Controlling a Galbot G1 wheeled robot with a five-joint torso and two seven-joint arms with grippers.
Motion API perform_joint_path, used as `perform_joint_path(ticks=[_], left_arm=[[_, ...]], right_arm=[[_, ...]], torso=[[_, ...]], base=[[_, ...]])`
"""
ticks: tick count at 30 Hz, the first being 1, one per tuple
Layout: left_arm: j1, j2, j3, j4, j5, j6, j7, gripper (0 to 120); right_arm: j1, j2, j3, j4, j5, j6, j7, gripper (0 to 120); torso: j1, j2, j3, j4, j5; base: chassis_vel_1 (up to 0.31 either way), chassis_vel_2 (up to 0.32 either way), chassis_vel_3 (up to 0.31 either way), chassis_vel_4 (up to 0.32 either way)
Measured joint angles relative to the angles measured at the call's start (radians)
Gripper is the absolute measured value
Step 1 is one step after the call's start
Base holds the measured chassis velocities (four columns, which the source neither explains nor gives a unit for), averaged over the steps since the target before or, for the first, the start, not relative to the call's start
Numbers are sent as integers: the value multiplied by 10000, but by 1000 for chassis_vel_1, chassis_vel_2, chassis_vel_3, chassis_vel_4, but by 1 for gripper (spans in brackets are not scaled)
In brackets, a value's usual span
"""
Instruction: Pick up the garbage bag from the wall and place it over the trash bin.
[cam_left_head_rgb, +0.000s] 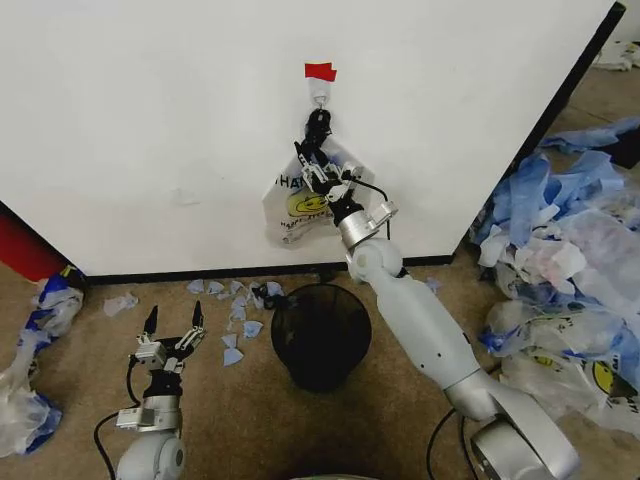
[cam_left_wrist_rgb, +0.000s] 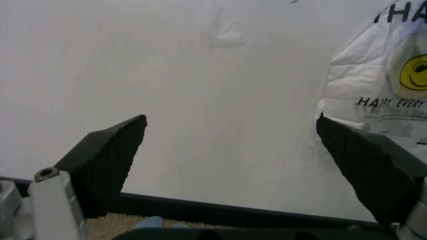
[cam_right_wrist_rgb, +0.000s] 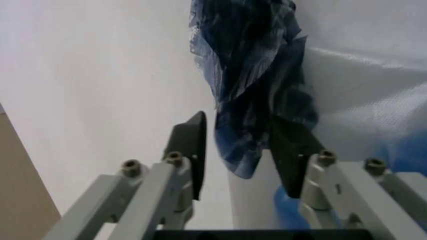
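Note:
The garbage bag (cam_left_head_rgb: 298, 205), translucent with a yellow smiley and dark print, hangs by its blue handles from the hook (cam_left_head_rgb: 319, 93) under red tape on the white wall (cam_left_head_rgb: 150, 120). My right gripper (cam_left_head_rgb: 310, 150) reaches up to the handles just below the hook. In the right wrist view it (cam_right_wrist_rgb: 237, 125) is partly open, with the bunched blue handles (cam_right_wrist_rgb: 247, 60) between its fingers. The black wire-mesh trash bin (cam_left_head_rgb: 320, 335) stands on the floor below the bag. My left gripper (cam_left_head_rgb: 175, 315) waits low on the left, open (cam_left_wrist_rgb: 230, 125) and empty, facing the wall and the bag (cam_left_wrist_rgb: 387, 75).
Small blue plastic scraps (cam_left_head_rgb: 235, 300) litter the floor by the wall's black base trim. A big pile of used bags (cam_left_head_rgb: 570, 260) lies to the right, and another crumpled bag (cam_left_head_rgb: 30, 370) to the left near a red object (cam_left_head_rgb: 20, 255).

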Motion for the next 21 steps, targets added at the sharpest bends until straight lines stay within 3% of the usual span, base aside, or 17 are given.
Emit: perform_joint_path(ticks=[8, 21], left_arm=[[-3, 14, -4, -1, -1, -10, -6, 100], [0, 4, 20, -33, 30, -38, -10, 100]], right_arm=[[-165, -118, 37, 161, -11, 0, 0, 0], [-767, -733, 49, 1039, -41, -35, 42, 0]], torso=[[0, 0, 0, 0, 0], [0, 1, 0, -1, 0]], base=[[0, 0, 0, 0], [0, 0, 0, 0]])
